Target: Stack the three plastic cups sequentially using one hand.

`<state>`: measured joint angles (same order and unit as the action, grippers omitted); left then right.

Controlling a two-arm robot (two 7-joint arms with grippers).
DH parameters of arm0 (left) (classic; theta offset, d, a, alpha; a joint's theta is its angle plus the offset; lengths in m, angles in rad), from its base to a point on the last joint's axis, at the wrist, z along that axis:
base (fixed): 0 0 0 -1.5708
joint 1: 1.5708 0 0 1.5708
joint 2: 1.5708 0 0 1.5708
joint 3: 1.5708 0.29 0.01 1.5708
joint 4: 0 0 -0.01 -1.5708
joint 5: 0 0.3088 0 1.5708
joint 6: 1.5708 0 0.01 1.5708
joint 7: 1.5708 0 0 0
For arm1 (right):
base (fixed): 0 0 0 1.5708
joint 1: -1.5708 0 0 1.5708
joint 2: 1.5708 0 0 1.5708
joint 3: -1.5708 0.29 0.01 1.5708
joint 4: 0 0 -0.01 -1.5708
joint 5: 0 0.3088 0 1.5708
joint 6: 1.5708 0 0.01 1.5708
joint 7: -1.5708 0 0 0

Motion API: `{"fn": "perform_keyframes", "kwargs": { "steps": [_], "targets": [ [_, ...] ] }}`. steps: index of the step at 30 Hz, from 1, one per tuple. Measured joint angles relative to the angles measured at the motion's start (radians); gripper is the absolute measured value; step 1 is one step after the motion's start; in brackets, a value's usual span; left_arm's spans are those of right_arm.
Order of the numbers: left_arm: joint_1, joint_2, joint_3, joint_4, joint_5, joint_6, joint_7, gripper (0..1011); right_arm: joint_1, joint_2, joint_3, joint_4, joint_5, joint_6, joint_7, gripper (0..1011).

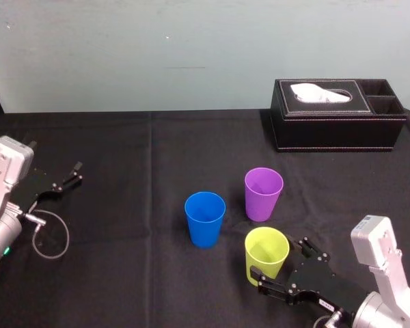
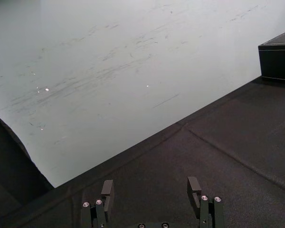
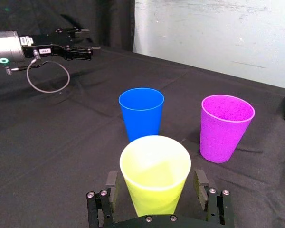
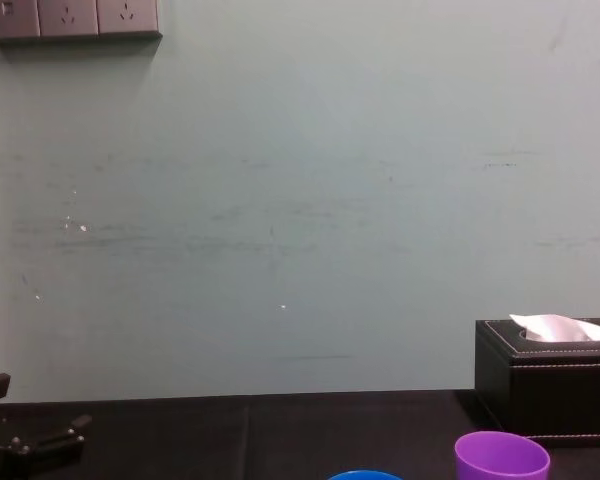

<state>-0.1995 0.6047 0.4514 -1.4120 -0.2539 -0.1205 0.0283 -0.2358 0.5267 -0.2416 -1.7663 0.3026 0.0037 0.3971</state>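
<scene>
Near the front right of the black-clothed table (image 1: 123,143), we find the right gripper (image 1: 281,262) set low, with the yellow-green cup (image 1: 266,251) standing upright between its fingers. From the right wrist view the gripper (image 3: 156,191) straddles the lower part of the cup (image 3: 155,166). One of the fingers (image 3: 112,186) sits on each side of the cup's narrow base, and we see a thin gap of dark cloth between each pad and the cup wall. The jaws are spread a little wider than the cup, around it but not clamped on it.

Just beyond the yellow-green cup stand the other two, both upright and mouth up. The blue cup (image 1: 205,220) is towards the robot's left, and the purple cup (image 1: 263,195) is a little farther back, towards its right. The three are near one another but none touch, and none is nested in another. In the right wrist view the blue cup (image 3: 141,114) and purple cup (image 3: 226,128) stand apart.

A black tissue box (image 1: 338,116) sits at the far right of the table, well apart from the cups.

Far to the left, the left gripper (image 1: 74,173) hangs over bare cloth — its jaws wide apart and holding nothing, as the left wrist view (image 2: 150,190) shows.
</scene>
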Motion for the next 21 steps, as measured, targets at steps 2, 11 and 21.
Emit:
{"fn": "perform_keyframes", "kwargs": {
  "steps": [2,11,21],
  "targets": [
    [0.000,0.000,0.000,0.000,0.000,0.000,0.000,1010,0.008,-0.004,-0.005,0.006,-0.003,0.002,0.000,1000],
    [0.000,0.000,0.000,0.000,0.000,0.000,0.000,1010,0.036,-0.016,-0.020,0.024,-0.014,0.010,-0.004,1000],
    [0.000,0.000,0.000,0.000,0.000,0.000,0.000,1010,0.048,-0.019,-0.029,0.029,-0.024,0.019,-0.007,1000]
  ]
}}
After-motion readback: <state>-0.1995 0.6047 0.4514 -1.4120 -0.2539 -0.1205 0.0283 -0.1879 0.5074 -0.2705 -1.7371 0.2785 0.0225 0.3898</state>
